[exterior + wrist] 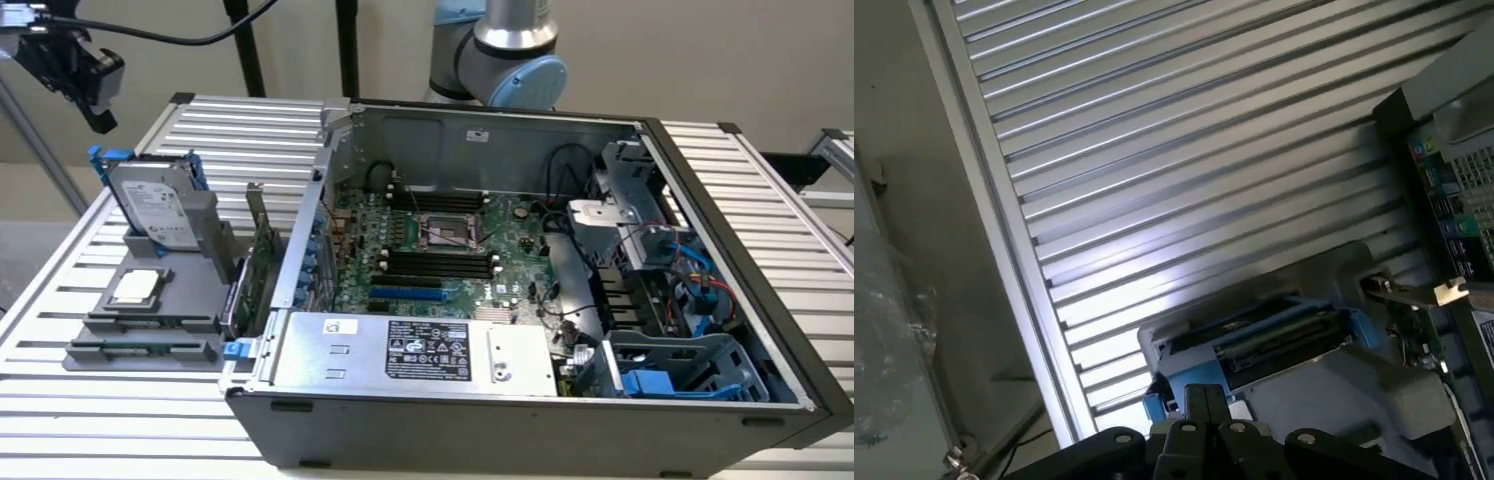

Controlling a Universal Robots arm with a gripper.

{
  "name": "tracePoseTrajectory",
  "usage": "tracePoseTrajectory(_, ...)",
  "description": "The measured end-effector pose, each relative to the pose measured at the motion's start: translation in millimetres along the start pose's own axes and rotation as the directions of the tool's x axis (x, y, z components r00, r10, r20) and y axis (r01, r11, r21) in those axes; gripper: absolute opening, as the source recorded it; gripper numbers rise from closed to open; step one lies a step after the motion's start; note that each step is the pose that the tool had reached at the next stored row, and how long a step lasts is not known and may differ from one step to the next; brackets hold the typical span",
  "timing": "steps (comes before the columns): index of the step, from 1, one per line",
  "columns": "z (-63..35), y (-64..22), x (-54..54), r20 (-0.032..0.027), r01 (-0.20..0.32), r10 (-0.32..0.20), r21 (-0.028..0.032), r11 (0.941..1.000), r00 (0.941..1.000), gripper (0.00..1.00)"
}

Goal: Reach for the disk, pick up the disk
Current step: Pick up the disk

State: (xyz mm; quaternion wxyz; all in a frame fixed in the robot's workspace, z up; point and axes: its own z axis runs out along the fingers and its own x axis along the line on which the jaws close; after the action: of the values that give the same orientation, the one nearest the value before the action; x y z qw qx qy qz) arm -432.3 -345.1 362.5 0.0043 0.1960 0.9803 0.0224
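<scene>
Ribbed aluminium slats make the desk (pixel 247 125), and behind it is a plain pale wall. An open computer case (pixel 534 430) lies on the middle of the desk. Its green motherboard (pixel 441 240) is visible, and a silver power-supply box (pixel 414 350) with a black label sits at the near side. The robot arm (pixel 505 50) rises behind the case.

On the exterior view's left of the case, a grey holder (pixel 187 262) sits on the desk. The disk (pixel 150 200) stands in this holder on its edge and leans a little backward. Its white label faces the camera, and blue rails run along both of its long sides. In front of the disk, on the same holder, lies a small square chip (pixel 138 287) with a silver top. Nearer still to the camera, a dark memory stick (pixel 140 348) lies flat.

The hand (pixel 96 112) hangs in the air at the far left of the exterior view. It is higher than the disk and well apart from it, and it touches nothing. In the wrist view its two fingers (pixel 1196 405) are pressed together, so the hand is closed and empty. That view looks down on the upper edge of the disk with its blue rails, in the grey holder, and the desk slats lie beyond it.
</scene>
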Motion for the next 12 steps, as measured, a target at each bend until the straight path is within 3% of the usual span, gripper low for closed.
tracePoseTrajectory(6, 0.1, 0.0, 0.0, 0.0050, -0.108, 0.108, -0.0003, 0.9941, 0.9941, 0.11)
tracePoseTrajectory(12, 0.1, 0.0, 0.0, 0.0098, -0.215, 0.215, -0.0012, 0.9766, 0.9766, 0.11)
